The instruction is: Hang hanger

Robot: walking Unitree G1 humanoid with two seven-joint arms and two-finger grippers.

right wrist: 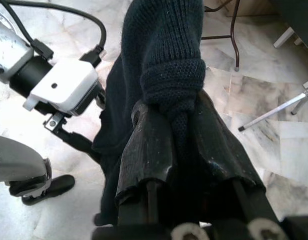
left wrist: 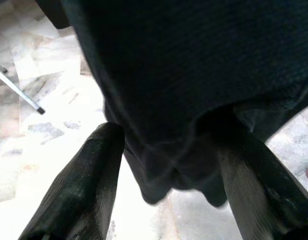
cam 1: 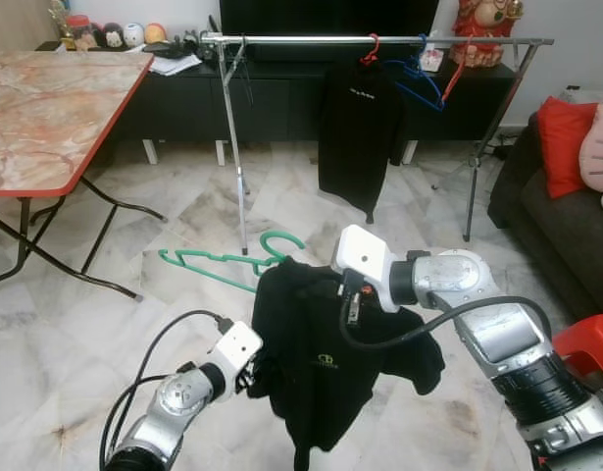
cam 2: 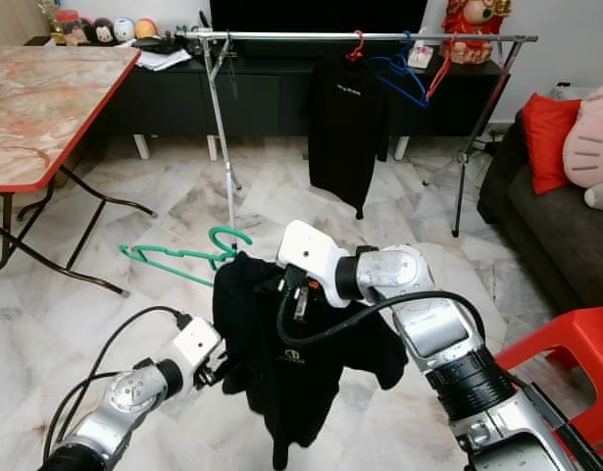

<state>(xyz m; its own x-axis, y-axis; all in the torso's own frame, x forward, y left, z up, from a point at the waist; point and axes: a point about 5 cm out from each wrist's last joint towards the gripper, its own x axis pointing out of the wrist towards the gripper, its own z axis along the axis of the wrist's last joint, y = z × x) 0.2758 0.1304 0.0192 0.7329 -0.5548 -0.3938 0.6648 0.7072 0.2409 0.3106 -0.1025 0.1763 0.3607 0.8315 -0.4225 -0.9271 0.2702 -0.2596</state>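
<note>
Black knitted fabric is pinched between the two long fingers of the right gripper [right wrist: 181,145], which are squeezed together on a bunched fold at the top of a dark sweater [cam 1: 321,353] with a small logo on its front. The sweater hangs below that grip on a green plastic hanger [cam 1: 227,257], whose hook and one arm stick out to the robot's left, above the floor. The left gripper [left wrist: 169,165] is at the sweater's left edge with its fingers [left wrist: 83,180] spread apart, the fabric lying between them; whether they touch the cloth cannot be told.

The floor [cam 1: 75,343] is pale marbled tile. Ahead stands a silver metal clothes rail [cam 1: 379,40] carrying a black shirt on a red hanger [cam 1: 358,137] and an empty blue hanger [cam 1: 416,78]. A marble-patterned folding table with a red edge [cam 1: 56,108] stands at the left, a dark sofa with a red cushion [cam 1: 566,132] at the right.
</note>
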